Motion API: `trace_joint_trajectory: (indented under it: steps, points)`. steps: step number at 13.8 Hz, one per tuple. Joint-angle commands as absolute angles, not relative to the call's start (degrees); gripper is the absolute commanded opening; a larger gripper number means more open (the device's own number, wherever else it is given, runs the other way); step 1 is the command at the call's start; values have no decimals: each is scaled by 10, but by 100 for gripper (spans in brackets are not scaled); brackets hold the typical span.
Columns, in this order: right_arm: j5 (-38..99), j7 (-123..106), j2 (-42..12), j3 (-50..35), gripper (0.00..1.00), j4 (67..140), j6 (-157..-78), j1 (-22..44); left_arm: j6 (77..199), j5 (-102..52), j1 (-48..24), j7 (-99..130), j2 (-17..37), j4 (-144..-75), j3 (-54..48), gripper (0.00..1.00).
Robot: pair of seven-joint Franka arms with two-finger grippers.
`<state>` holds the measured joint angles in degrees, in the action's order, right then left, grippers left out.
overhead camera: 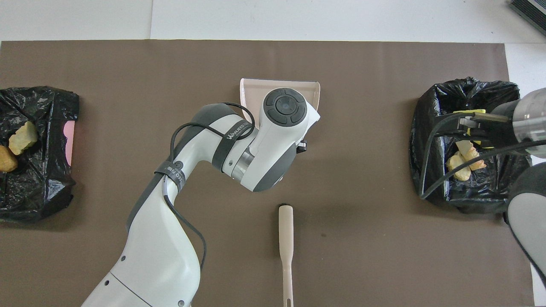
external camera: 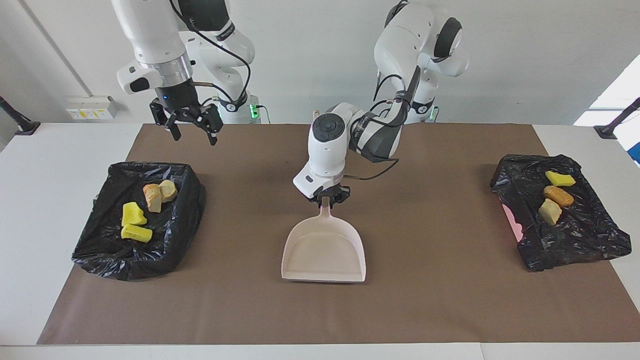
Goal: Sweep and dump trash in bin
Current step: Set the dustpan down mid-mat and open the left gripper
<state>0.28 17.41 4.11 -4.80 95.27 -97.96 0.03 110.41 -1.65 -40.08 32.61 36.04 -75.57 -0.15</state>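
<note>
The left gripper (external camera: pixel 326 200) had its fingers closed tight on the thin handle of the dustpan (external camera: pixel 324 252), which was held a little above the brown mat (external camera: pixel 320 310) near the middle of the worktop (external camera: pixel 50 150), mouth toward the edge farthest from the robots. The pan looked like light, stiff plastic, best held right there at the handle. The right gripper (external camera: pixel 190 126) hung with its fingers spread wide and empty, up over the worktop near the bin (external camera: pixel 137 220) at the right arm's end. The trash (external camera: pixel 135 220), four small lumps, lay in that black-lined bin; three more pieces (external camera: pixel 554 196) lay in the second bin (external camera: pixel 560 212) at the left arm's end. The lumps seemed light, soft and easily pushed rather than pinched. The brush (overhead camera: pixel 286 251) lay untouched by the robots' edge.
</note>
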Motion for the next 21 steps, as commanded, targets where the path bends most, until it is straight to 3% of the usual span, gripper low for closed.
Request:
trace_joint_trajectory:
  steps: [1, 8, 10, 12, 16, 18, 21]
  points:
    - [-9, 137, 38, -51, 100, 913, -926, -20, 1115, -44, -410, 333, 370, -743, 6, 0]
    - [3, 92, 40, 15, 100, 905, -918, -21, 1139, -52, -418, 333, 356, -788, 7, 0]
    - [4, 90, 40, 18, 100, 904, -911, -23, 1136, -52, -420, 333, 349, -800, 7, 6]
    - [4, 81, 40, 24, 100, 904, -910, -23, 1134, -49, -420, 333, 349, -797, 8, 23]
    - [3, 86, 47, 18, 100, 907, -911, -16, 1133, -45, -413, 332, 312, -803, 11, 98]
    - [3, 86, 47, 18, 100, 908, -911, -16, 1118, -44, -408, 326, 262, -836, 16, 100]
    - [2, 86, 47, 18, 100, 908, -911, -16, 1104, -10, -389, 309, 149, -942, 27, 100]
